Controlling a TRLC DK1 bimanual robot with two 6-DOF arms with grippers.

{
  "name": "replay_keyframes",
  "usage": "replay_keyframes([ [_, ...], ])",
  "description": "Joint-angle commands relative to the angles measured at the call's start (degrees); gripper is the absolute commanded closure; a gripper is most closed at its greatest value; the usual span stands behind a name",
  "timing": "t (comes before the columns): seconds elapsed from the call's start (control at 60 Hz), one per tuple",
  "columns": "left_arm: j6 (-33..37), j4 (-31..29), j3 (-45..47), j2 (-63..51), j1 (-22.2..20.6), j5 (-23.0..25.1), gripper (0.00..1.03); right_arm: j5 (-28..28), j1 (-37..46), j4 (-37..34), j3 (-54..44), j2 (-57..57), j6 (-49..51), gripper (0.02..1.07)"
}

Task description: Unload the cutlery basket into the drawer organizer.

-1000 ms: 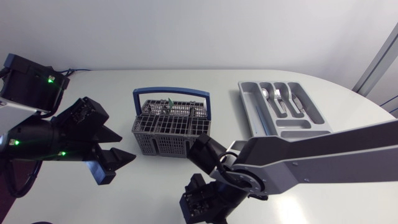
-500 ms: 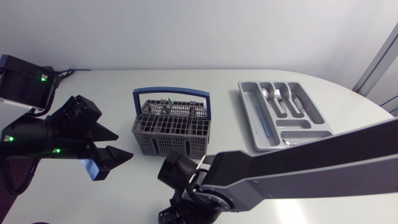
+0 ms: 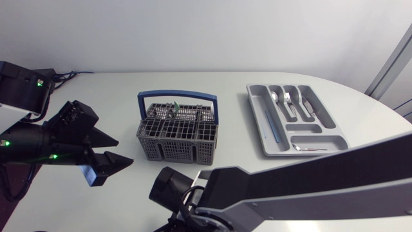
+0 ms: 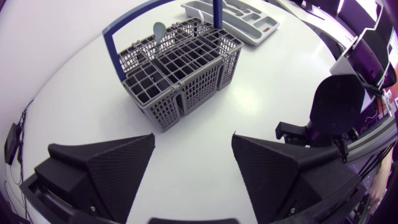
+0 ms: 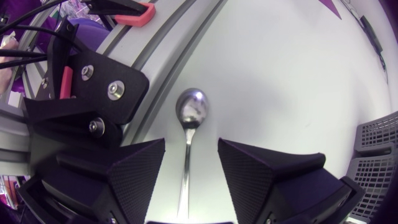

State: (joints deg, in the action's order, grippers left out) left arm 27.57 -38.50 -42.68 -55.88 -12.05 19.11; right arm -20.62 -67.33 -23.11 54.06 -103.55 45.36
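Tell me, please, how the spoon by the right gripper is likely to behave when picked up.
The spoon looks like polished metal: probably stiff, and slippery in the right gripper. Its thin handle appears to lie flat on the table, so pinching it may be awkward. Gripped at the handle, the bowl end might droop.

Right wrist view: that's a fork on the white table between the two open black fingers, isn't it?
Not a fork: it is a spoon. The right wrist view shows its rounded bowl and thin handle on the white table, between the two open black fingers of the right gripper. The rest is right.
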Motion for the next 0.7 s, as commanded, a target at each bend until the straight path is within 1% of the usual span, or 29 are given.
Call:
replay_keyframes([
  [0.0,1.61,0.0,1.28,0.15,0.45,0.66,0.17,0.06,-2.37,0.35,-0.19,-1.66,-2.21,0.68],
  [0.133,1.87,0.0,1.37,0.33,0.72,1.01,0.17,0.32,-2.81,1.05,-0.71,-1.92,-2.39,0.87],
  [0.333,1.96,0.0,1.54,0.68,0.63,1.1,0.17,0.32,-2.89,0.35,-2.38,-1.48,-2.39,0.88],
  [0.367,1.96,0.0,1.46,0.68,0.63,1.1,0.17,0.32,-2.89,0.26,-2.47,-1.39,-2.39,0.86],
  [0.383,1.96,0.0,1.46,0.68,0.63,1.1,0.17,0.32,-2.89,0.26,-2.56,-1.31,-2.39,0.82],
  [0.417,1.87,0.0,1.37,0.68,0.63,1.1,0.17,0.32,-2.89,0.26,-2.74,-1.04,-2.47,0.7],
  [0.45,1.87,0.0,1.37,0.77,0.63,1.1,0.17,0.32,-2.89,0.26,-2.82,-0.69,-2.47,0.61],
  [0.5,1.87,0.0,1.37,0.86,0.63,1.1,0.17,0.41,-2.89,0.26,-3.17,-0.34,-2.74,0.51],
  [0.583,1.87,0.0,1.37,0.95,0.63,1.1,0.17,0.5,-2.89,0.26,-3.35,-0.16,-2.74,0.44],
  [0.683,1.96,0.0,1.46,0.86,0.63,1.1,0.17,0.5,-2.72,0.17,-3.61,-0.69,-2.74,0.44],
])
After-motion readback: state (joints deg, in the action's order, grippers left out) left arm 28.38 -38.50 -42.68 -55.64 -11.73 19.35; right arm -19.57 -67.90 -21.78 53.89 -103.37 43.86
